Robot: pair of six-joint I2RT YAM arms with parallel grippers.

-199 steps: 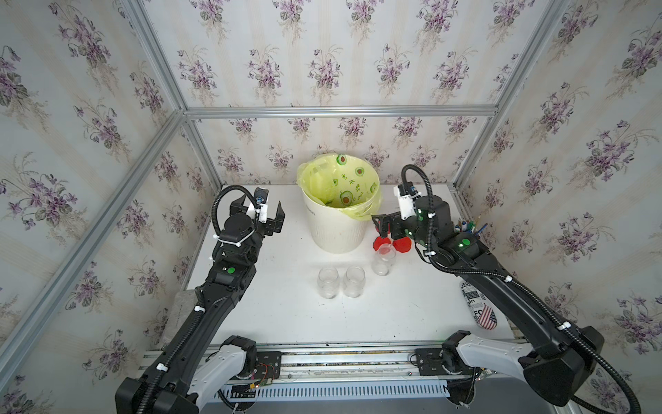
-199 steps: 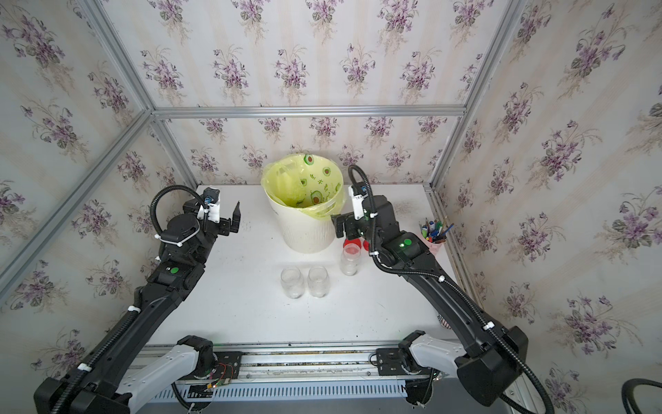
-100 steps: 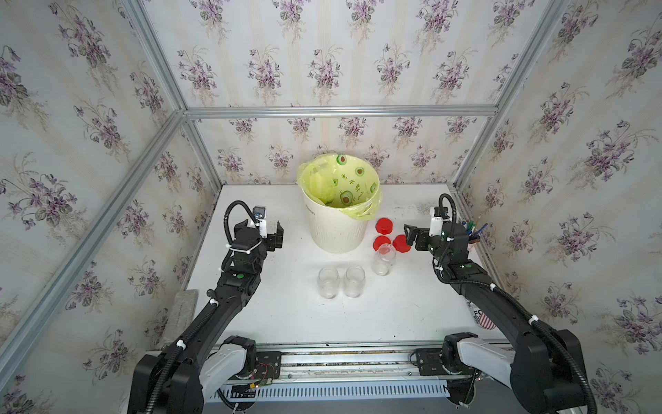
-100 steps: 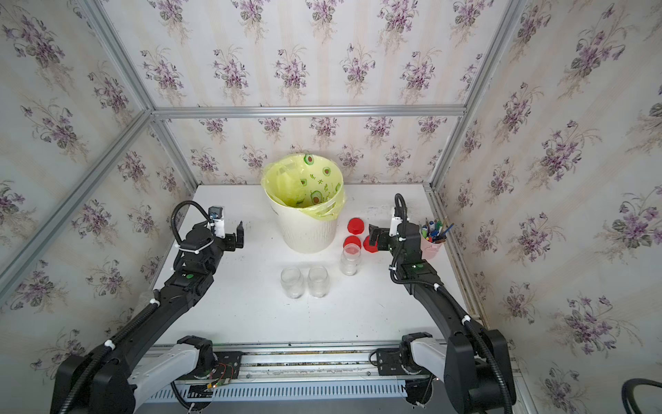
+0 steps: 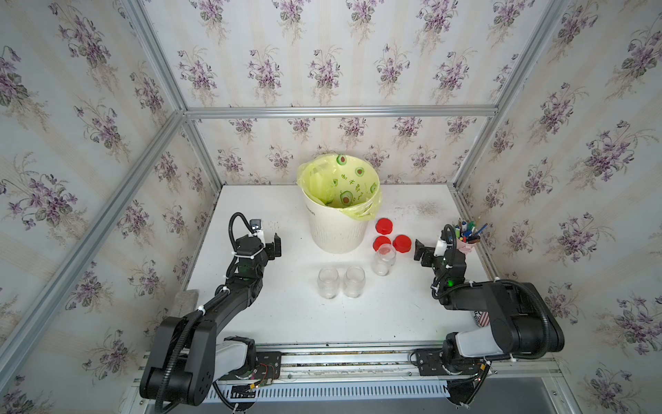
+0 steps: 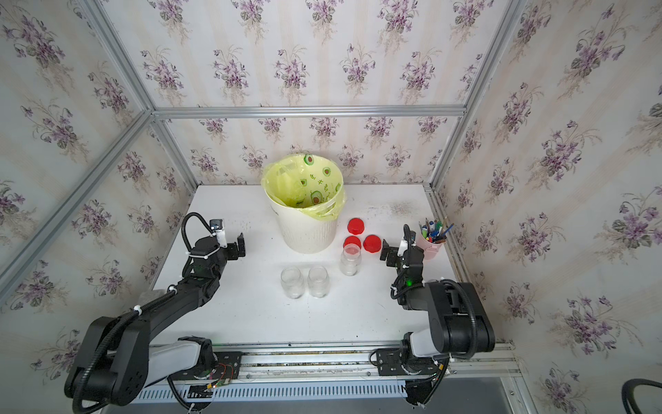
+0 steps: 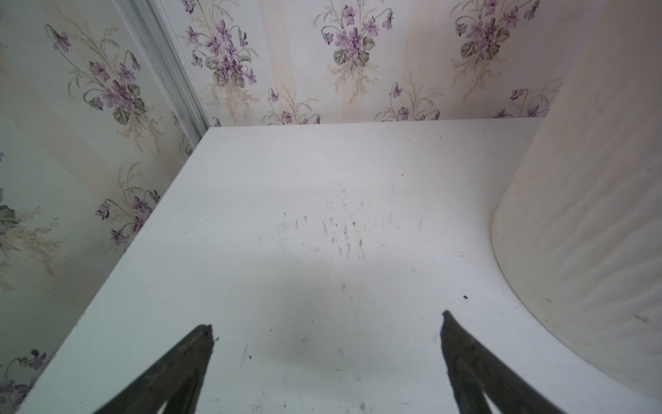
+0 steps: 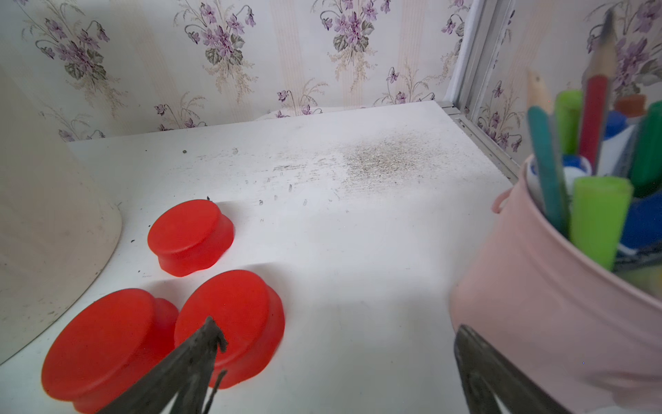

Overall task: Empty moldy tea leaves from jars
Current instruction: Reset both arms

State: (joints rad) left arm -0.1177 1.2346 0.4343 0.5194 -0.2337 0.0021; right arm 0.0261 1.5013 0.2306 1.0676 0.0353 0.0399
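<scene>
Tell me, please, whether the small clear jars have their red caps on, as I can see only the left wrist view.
Observer: No. All three small clear cylindrical jars stand upright and uncapped, two side by side and the third nearer the bin.
Operator: Thank you. Where are the caps?
Observer: The three round bright red caps lie on the white table, clustered beside the cream bin, on its right-arm side.
Operator: Is the right arm holding anything?
Observer: No. The right gripper is open and empty, between the caps and the pink pen cup.
</scene>
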